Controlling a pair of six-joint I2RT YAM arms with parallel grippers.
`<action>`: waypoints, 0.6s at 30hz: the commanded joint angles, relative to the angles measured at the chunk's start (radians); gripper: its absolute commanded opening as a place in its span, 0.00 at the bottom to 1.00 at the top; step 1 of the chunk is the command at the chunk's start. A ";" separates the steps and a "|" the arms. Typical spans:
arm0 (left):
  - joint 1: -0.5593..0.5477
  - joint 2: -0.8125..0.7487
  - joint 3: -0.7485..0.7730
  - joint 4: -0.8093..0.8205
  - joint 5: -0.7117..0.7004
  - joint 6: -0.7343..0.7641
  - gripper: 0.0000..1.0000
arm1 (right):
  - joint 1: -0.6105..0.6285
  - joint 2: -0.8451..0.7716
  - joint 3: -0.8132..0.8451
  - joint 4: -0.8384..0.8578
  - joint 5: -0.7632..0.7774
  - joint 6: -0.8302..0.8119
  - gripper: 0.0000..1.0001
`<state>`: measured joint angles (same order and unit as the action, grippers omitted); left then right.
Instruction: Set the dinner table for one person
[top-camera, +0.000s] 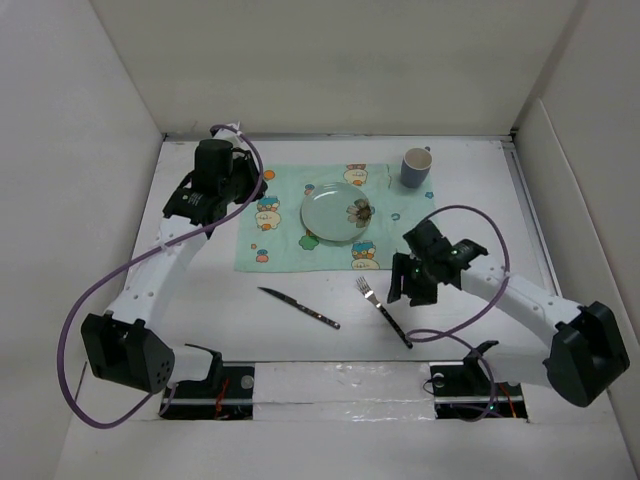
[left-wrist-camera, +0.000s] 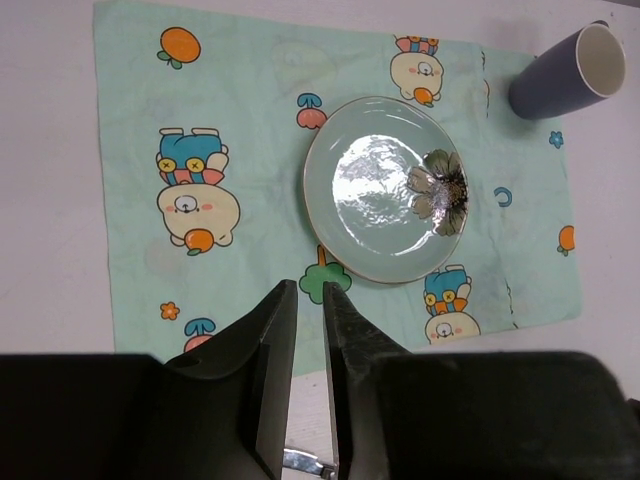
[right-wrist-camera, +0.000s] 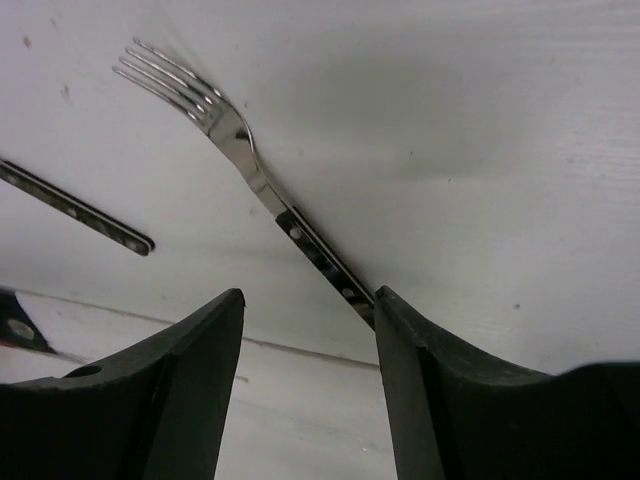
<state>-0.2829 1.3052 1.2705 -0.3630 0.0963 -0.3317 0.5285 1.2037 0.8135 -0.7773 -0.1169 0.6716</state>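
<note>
The white dinner table (top-camera: 200, 300) carries a mint-green cartoon placemat (top-camera: 285, 225) with a pale green plate (top-camera: 335, 212) on it. A blue-grey cup (top-camera: 416, 167) stands on the mat's far right corner. A knife (top-camera: 298, 307) and a fork (top-camera: 383, 310) lie on the bare table in front of the mat. My left gripper (left-wrist-camera: 310, 288) is shut and empty, held above the mat's far left part. My right gripper (right-wrist-camera: 309, 292) is open low over the fork (right-wrist-camera: 250, 160), its right finger by the black handle. The knife's handle end (right-wrist-camera: 80, 212) shows at the left.
The plate (left-wrist-camera: 385, 190) has a dark flower print near its right rim. The cup (left-wrist-camera: 565, 75) stands upright. White walls close in the table at the back and both sides. A white strip with the arm bases (top-camera: 340, 385) runs along the near edge.
</note>
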 joint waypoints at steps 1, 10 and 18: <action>-0.004 -0.004 0.046 0.018 0.019 0.011 0.15 | 0.103 0.096 0.013 -0.028 0.002 0.000 0.65; -0.004 -0.055 0.023 0.012 0.006 0.002 0.15 | 0.245 0.310 0.108 -0.043 0.176 0.057 0.63; -0.004 -0.080 0.059 0.045 0.016 -0.038 0.15 | 0.332 0.410 0.099 -0.016 0.240 0.123 0.45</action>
<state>-0.2829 1.2598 1.2747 -0.3630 0.0982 -0.3485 0.8135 1.5803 0.8909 -0.8005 0.0814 0.7654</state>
